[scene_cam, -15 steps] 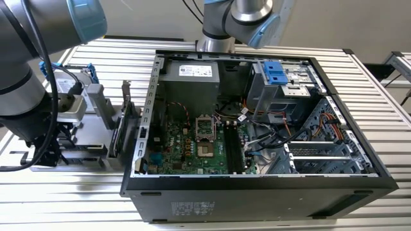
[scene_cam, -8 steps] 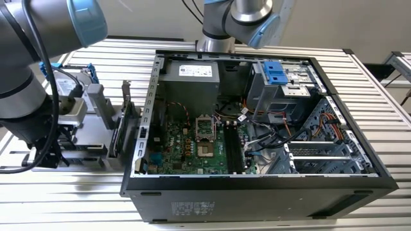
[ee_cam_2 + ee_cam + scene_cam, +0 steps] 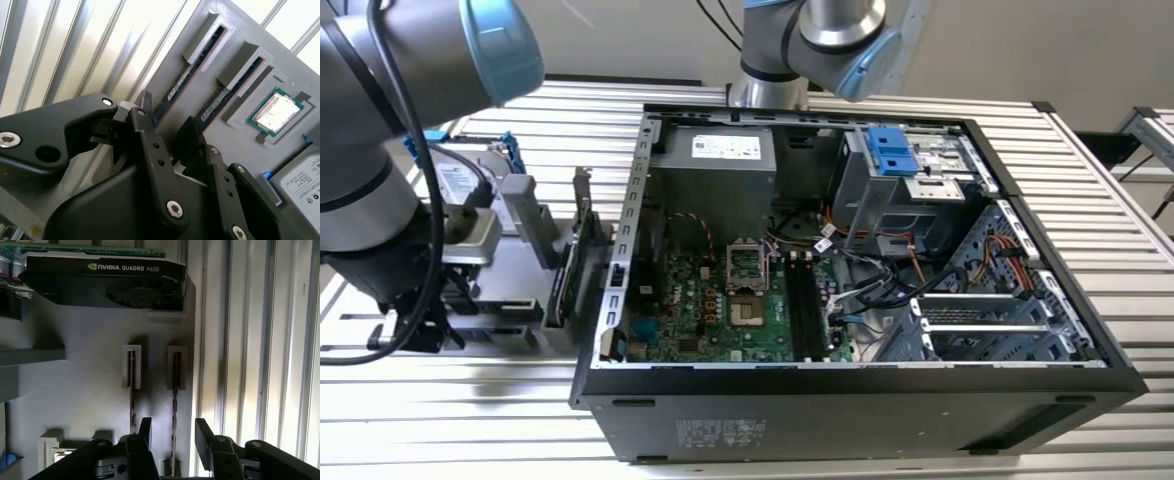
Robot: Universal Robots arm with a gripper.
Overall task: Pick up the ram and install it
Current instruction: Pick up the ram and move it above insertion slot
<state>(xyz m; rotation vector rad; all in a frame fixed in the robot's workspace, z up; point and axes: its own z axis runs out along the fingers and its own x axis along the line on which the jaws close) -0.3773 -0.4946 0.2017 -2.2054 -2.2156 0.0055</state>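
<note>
The claw (image 3: 174,424) is spread. Its two black fingers (image 3: 146,426) stand one on each side of the ram stick (image 3: 175,390), with a gap on either side, so nothing is pinched. How deep the fingertips reach past the stick's top edge I cannot tell.

The ram stick stands on its thin edge in slotted posts on the grey holder (image 3: 90,370). It sits in the row next to the holder's long edge, just beside the slatted table (image 3: 250,340). Its long axis runs along that edge and out past the claw both ways, so the fingers face its flat sides and the claw sits over the middle of the stick, not one end.

A second stick (image 3: 131,385) lies parallel, one row further in from the edge and outside the fingers. In the second wrist view a processor chip (image 3: 276,111) rests in a recess further in again, with a hard drive (image 3: 302,185) beside it. In the first wrist view a graphics card (image 3: 105,282) stands across the holder's far end.

In the exterior view the arm (image 3: 387,200) rises from behind the open computer case (image 3: 854,420). It swings round to the exterior view's left, and its wrist points down over the holder, well apart from the case.
</note>
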